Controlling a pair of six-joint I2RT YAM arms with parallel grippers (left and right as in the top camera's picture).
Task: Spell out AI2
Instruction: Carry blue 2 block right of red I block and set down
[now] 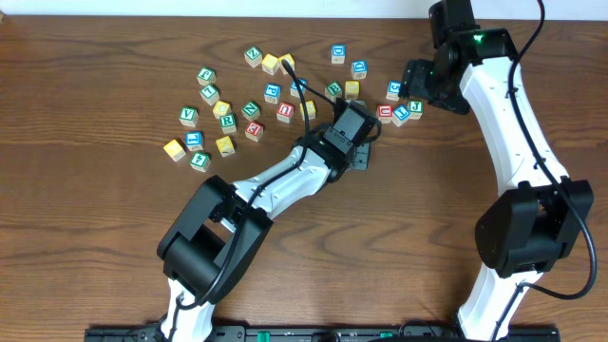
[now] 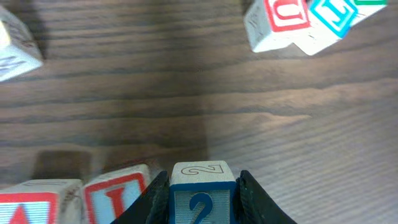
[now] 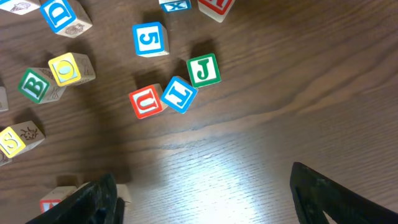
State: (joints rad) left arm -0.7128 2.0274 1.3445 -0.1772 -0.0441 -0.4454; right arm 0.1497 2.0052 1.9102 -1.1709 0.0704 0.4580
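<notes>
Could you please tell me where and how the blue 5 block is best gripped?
Probably from straight above, closing on two opposite side faces of the blue 5 block: it lies flat, 5 up, standing apart from its neighbours on every side.

Open tabletop (image 2: 155, 106) lay ahead of the left gripper (image 2: 200, 186); a red I block (image 2: 118, 194) sat just beside it, a U block (image 2: 277, 20) well ahead.
</notes>
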